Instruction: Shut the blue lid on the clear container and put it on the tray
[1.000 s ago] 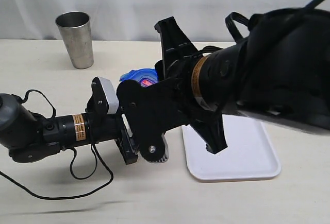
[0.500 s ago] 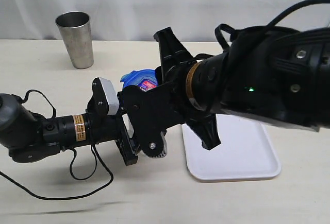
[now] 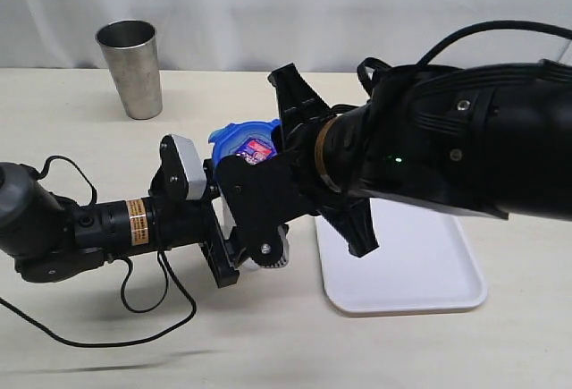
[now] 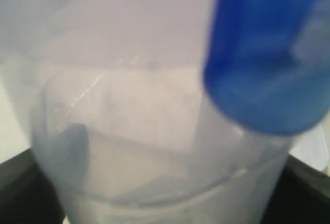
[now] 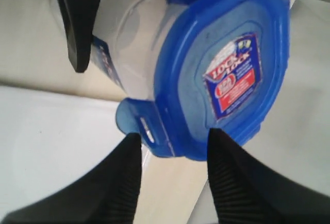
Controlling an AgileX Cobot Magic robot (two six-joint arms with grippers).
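Soft, even light is falling across the table (image 3: 63, 130), leaving only faint shadows near its front edge. The left wrist view is showing heavy blur; the right is looking sharper.

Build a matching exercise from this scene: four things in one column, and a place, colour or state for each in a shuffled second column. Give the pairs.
Column 1
A. steel cup
B. blue lid
C. tray
D. clear container

Column 2
1. white, lying flat on the table
2. seated on the container's mouth, red-blue sticker showing
3. upright and alone near the back of the table
4. see-through, filling the left wrist view

Pairs: A-3, B-2, C-1, D-4
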